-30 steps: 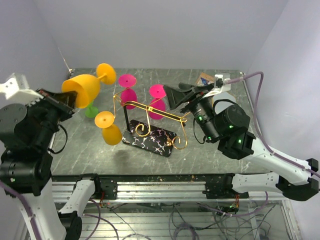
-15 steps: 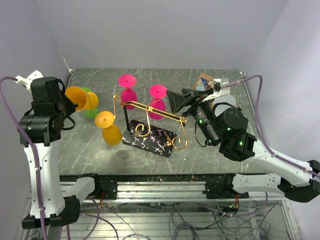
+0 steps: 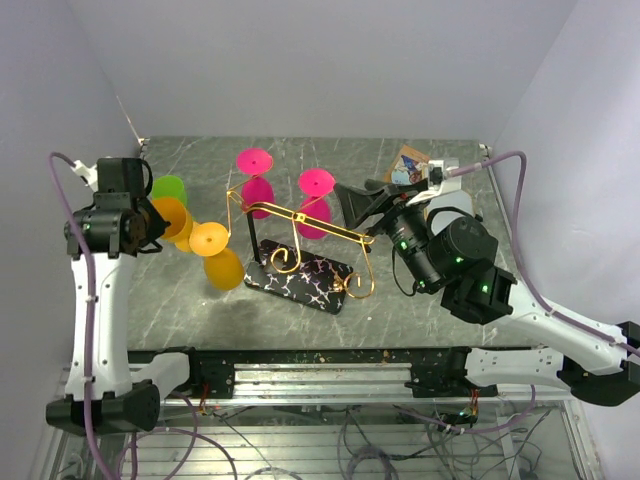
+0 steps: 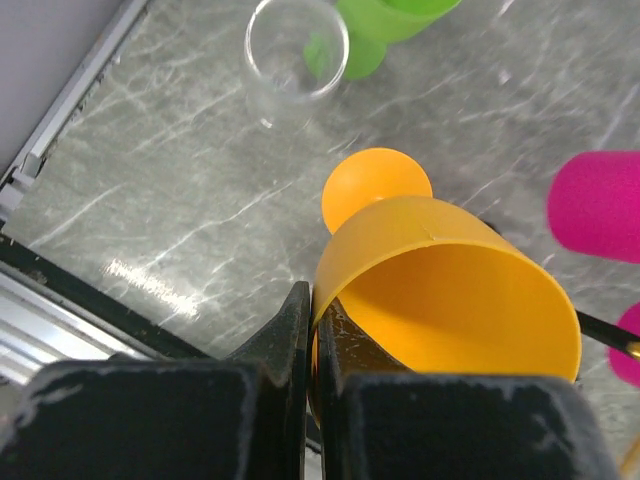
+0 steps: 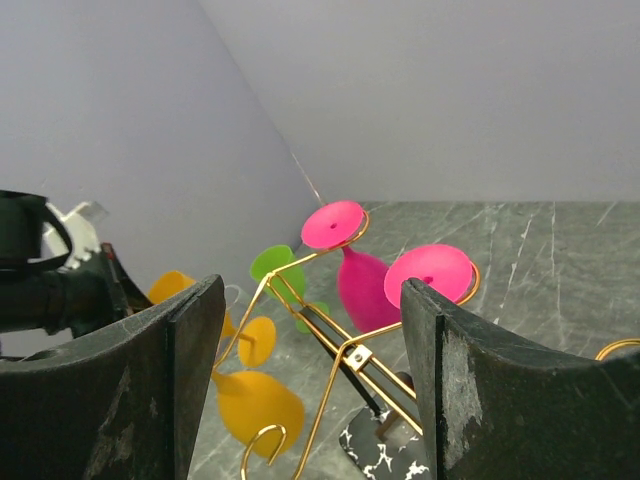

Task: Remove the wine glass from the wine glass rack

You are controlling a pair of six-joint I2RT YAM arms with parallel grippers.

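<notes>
- The wine glass (image 3: 170, 218), an orange one, is off the wine glass rack (image 3: 300, 278) and hangs to the rack's left over the grey table (image 3: 180, 300), well clear of the gold hooks.
- It is tilted. In the left wrist view its mouth faces the camera and its round foot lies beyond the bowl, toward the tabletop; I cannot tell whether the foot touches the table.
- The left gripper (image 4: 312, 300) holds it by the rim, with its two fingers pinched tight on the bowl's wall, one inside and one outside.
- The left arm rises as an upright white link from its base at the near left corner. Its wrist is bent over at the top so that the claw points rightward and down.
- The rack stands mid-table on its black patterned base. A second orange glass (image 3: 222, 265) hangs from its left arm, and two pink glasses (image 3: 257, 185) hang on the far side.
- The right gripper (image 3: 352, 203) is just beside the rack's right arm, with its jaws spread wide and nothing between them.
- The right arm reaches in from the near right corner, with its forearm angled up and leftward.
- A green glass (image 3: 168, 188) sits just behind the held one, and a clear glass (image 4: 297, 45) stands beside it.
</notes>
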